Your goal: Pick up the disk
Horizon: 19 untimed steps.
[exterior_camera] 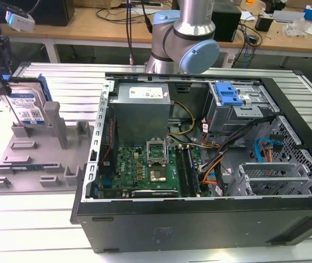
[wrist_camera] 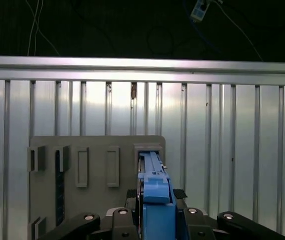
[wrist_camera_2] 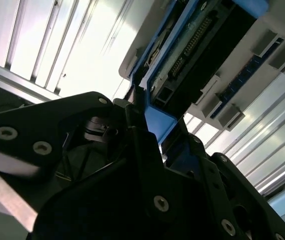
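Black gripper linkages are seen closest to the lens in both wrist views, with the fingers brought together on the blue rail at the upper edge of the disk. In the exterior view the disk is shown standing on edge in a slot of the grey holder tray, at the exterior view's left, beside the open computer case on the ribbed metal table. Whether the disk has been lifted clear of its slot cannot be told; its lower edge is masked by the tray's uprights. As a judgement, the disk is expected to handle as a stiff, fairly dense and shock-sensitive body, with smooth metal faces that could slip; the plastic rails along its edges are judged the proper place of hold, the connector end and the label face being avoided. In the first wrist view the disk is seen edge-on, so its faces are hidden, and the fingertips are seen on either side of the rail. Much of the second wrist view is taken up by the dark gripper body.
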Each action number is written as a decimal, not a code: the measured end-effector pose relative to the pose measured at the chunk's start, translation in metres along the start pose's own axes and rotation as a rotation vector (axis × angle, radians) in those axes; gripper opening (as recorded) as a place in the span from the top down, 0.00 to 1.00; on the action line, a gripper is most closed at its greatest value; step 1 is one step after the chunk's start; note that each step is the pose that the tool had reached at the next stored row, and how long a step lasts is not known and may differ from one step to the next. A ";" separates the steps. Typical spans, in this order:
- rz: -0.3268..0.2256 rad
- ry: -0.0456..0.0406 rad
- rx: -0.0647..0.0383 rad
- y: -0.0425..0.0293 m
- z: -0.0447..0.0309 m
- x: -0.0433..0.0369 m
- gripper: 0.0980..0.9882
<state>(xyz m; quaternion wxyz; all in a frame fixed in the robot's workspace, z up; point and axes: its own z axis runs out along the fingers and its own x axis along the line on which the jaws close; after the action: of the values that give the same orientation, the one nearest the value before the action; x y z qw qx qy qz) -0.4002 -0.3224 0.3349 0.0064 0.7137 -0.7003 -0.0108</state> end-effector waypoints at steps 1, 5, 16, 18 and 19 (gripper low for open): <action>0.000 0.0001 0.000 0.0002 -0.0083 0.0000 0.70; 0.000 0.0000 0.000 0.0009 -0.0346 -0.0002 0.70; 0.000 -0.0007 0.000 0.0026 -0.1037 0.0001 0.70; 0.000 -0.0009 0.000 0.0028 -0.1144 0.0002 0.70; 0.000 -0.0010 0.000 0.0029 -0.1219 0.0003 0.70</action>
<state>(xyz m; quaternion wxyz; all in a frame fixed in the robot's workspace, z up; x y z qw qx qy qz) -0.4001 -0.3234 0.4569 0.0061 0.7137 -0.7003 -0.0112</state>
